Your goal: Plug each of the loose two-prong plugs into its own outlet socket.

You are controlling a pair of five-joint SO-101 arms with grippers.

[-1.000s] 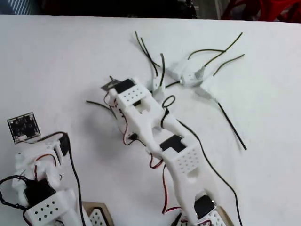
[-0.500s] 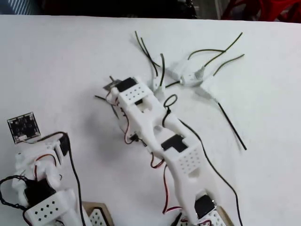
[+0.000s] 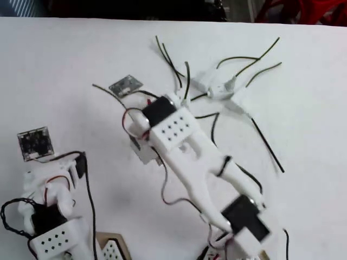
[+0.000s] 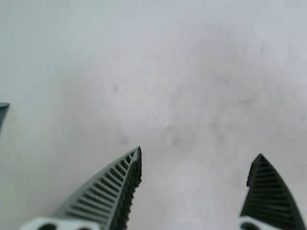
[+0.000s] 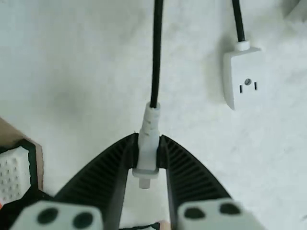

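Plug (image 5: 145, 153) sits clamped between jaws of the right gripper (image 5: 147, 140), wrist view.

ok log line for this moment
right gripper: shut on plug | socket: apart from plug, nothing plugged in | left gripper: open above table

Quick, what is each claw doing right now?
Left gripper: open, holding nothing.
Right gripper: closed on a white plug.

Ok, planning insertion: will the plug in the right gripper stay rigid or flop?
The plug looks small, hard and light; the right gripper probably holds it steady. Its thin black cord looks flexible, likely trailing and tugging slightly.
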